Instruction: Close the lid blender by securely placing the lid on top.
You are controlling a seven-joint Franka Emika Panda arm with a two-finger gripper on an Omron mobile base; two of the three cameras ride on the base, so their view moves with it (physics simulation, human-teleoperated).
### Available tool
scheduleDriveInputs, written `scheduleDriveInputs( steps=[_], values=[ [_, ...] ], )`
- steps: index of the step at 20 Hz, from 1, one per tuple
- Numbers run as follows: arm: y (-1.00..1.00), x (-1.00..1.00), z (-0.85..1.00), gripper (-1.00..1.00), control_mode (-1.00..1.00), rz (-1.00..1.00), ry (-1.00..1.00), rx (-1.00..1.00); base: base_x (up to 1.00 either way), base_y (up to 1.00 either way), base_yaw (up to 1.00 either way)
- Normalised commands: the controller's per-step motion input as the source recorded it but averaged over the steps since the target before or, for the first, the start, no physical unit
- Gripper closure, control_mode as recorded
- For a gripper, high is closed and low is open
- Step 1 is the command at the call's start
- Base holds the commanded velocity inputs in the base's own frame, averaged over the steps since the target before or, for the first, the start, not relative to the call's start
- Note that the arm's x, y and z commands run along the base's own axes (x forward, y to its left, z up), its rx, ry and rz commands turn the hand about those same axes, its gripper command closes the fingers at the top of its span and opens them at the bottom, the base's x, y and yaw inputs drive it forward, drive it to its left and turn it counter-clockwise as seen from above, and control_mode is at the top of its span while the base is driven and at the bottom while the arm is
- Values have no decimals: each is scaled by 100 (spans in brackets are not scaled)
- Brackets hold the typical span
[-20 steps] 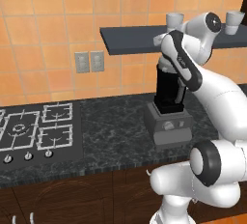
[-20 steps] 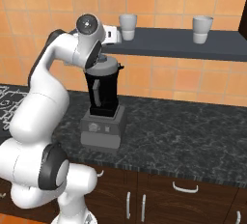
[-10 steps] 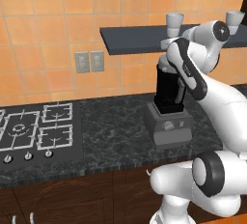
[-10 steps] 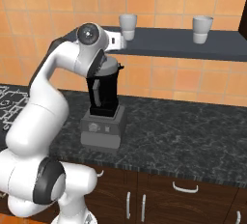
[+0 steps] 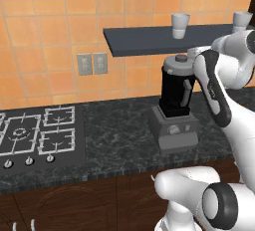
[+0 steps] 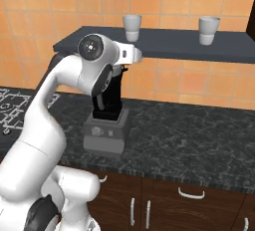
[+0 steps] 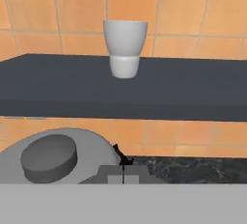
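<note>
- One lid (image 5: pixel 178 65) already sits on top of the blender (image 5: pixel 175 108) in the left base view, a light grey cap covering the black jar's mouth; from the hand view we see the same lid (image 7: pixel 53 158) low and to the left, with its darker round knob standing up in the middle
- The blender stands on the dark stone counter (image 5: pixel 119 138), to the right of the stove (image 5: pixel 35 135) and under the dark wall shelf (image 5: pixel 164 38); in the right base view its grey base (image 6: pixel 105 134) shows below the arm
- Two white cups stand on that shelf; one cup (image 7: pixel 124 47) faces the hand camera directly
- We judge the task close to done: the lid rests on the jar; whether it is pressed fully home we cannot tell, since the arm hides part of the rim
- The tool (image 7: pixel 123 172) shows as small fingertips close together at the bottom of the hand view, beside the lid; they hold nothing that we can see; whether they touch the lid we cannot tell
- What seems left is a check of the seating, then pulling away
</note>
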Motion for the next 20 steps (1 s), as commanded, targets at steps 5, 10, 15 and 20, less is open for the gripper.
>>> scheduleDriveInputs(
  steps=[5,10,15,20],
  values=[
    [-57,-66,0,100,-100,-11,2,0,0,0,0],
    [-66,-63,0,100,-100,-11,0,0,0,0,0],
    [-63,-61,0,-100,-100,-7,0,0,0,0,0],
    [-29,-38,0,-100,-100,-2,-2,0,0,0,0]
  ],
)
